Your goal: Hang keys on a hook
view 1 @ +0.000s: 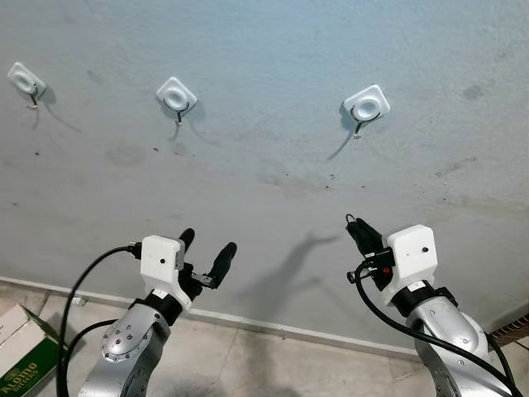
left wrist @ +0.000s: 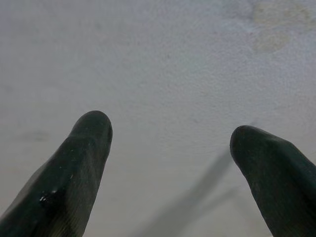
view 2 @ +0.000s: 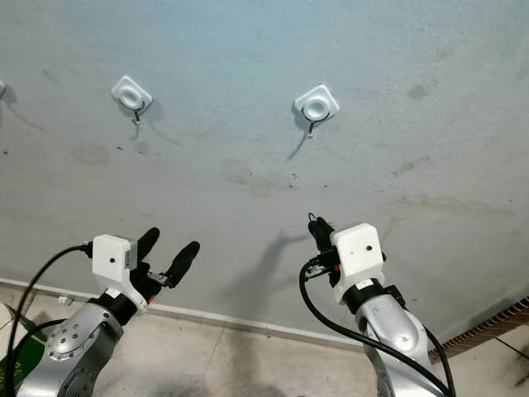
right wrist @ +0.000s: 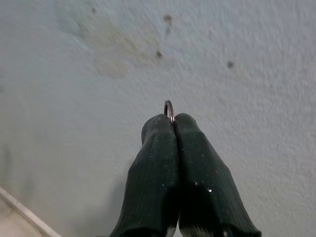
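Right gripper [right wrist: 173,118] has its fingers pressed tight on a key ring [right wrist: 169,108], just the top arc poking out (handy for slipping over a hook). It sits well below the nearest hook [view 1: 364,107] on the wall [view 1: 264,66]. Left gripper [view 1: 207,246] waits, fingers spread, holding nothing.

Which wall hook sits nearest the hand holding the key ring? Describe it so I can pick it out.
On the grey wall three white hooks run in a row. It is the rightmost hook, above the right hand, which pinches a metal ring. Its neighbours sit further left.
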Tool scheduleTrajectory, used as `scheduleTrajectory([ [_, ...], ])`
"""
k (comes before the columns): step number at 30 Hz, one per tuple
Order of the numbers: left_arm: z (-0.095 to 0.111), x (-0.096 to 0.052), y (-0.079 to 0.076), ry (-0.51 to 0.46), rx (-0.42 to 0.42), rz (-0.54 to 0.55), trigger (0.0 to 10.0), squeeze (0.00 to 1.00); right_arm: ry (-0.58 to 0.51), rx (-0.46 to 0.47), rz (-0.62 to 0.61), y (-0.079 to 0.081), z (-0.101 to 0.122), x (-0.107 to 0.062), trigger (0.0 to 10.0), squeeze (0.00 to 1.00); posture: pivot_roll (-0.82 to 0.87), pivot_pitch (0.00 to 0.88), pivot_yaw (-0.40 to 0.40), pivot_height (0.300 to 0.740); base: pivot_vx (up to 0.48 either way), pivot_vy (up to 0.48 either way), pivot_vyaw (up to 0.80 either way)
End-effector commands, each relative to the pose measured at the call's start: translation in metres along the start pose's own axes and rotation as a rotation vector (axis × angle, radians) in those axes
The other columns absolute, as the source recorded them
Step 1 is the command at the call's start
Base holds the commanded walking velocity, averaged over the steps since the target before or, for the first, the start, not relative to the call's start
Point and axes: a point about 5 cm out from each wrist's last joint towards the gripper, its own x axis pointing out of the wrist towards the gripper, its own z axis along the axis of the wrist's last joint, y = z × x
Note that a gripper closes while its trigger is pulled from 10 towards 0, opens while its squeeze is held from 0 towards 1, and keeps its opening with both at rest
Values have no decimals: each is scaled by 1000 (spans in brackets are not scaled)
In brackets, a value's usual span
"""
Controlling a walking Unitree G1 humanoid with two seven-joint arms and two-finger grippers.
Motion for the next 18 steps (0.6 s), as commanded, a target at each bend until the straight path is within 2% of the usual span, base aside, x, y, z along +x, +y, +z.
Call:
scheduleTrajectory([
  [1,2,0,-4,-9,47,-10,10000,0,-27,8,12,1,8,3,10000,0,-69,101,44,740,0,0,0],
  [7,4,0,-5,-16,80,-21,10000,0,-95,0,5,-4,26,10,10000,0,-69,112,43,740,0,0,0],
  [14,3,0,-7,-16,76,-23,10000,0,-160,-6,-16,-9,46,21,10000,0,-69,114,41,740,0,0,0],
  [18,2,0,-8,-17,82,-40,10000,0,-190,-1,16,-9,57,29,10000,0,-66,117,42,740,0,0,0],
])
